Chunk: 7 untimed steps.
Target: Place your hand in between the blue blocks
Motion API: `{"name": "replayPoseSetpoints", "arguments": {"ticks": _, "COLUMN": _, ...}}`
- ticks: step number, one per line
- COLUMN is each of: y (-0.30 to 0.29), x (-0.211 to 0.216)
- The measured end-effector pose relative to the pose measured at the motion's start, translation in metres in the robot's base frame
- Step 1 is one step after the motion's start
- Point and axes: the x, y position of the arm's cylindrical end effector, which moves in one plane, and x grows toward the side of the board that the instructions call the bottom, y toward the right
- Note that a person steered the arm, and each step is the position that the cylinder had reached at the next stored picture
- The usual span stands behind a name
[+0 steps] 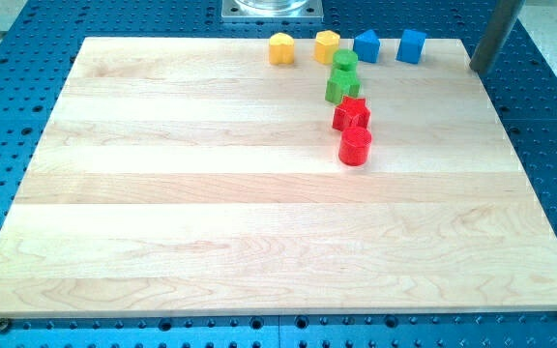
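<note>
The two blue blocks sit near the top edge of the wooden surface (259, 222), toward the view's right: a blue block with a peaked top (366, 45) and, at its 3 o'clock and apart from it, a blue cube (411, 45). My tip (481, 70) rests at the cube's 3 to 4 o'clock, just off the surface's right corner, well clear of the gap. There is no pincer on this rod and it touches no block.

At the peaked block's 9 o'clock lie a yellow block (327, 45) and a second yellow block (280, 48). At its 7 o'clock a green cylinder (345, 63) touches a green block (341, 85); further at 6 o'clock come a red block (351, 114) and a red cylinder (355, 146).
</note>
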Motion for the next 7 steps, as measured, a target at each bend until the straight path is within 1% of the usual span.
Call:
{"name": "replayPoseSetpoints", "arguments": {"ticks": 1, "y": 0.0, "x": -0.02}}
{"name": "replayPoseSetpoints", "arguments": {"ticks": 2, "y": 0.0, "x": -0.029}}
{"name": "replayPoseSetpoints", "arguments": {"ticks": 4, "y": -0.003, "x": -0.029}}
{"name": "replayPoseSetpoints", "arguments": {"ticks": 5, "y": -0.027, "x": -0.032}}
{"name": "replayPoseSetpoints", "arguments": {"ticks": 7, "y": -0.055, "x": -0.043}}
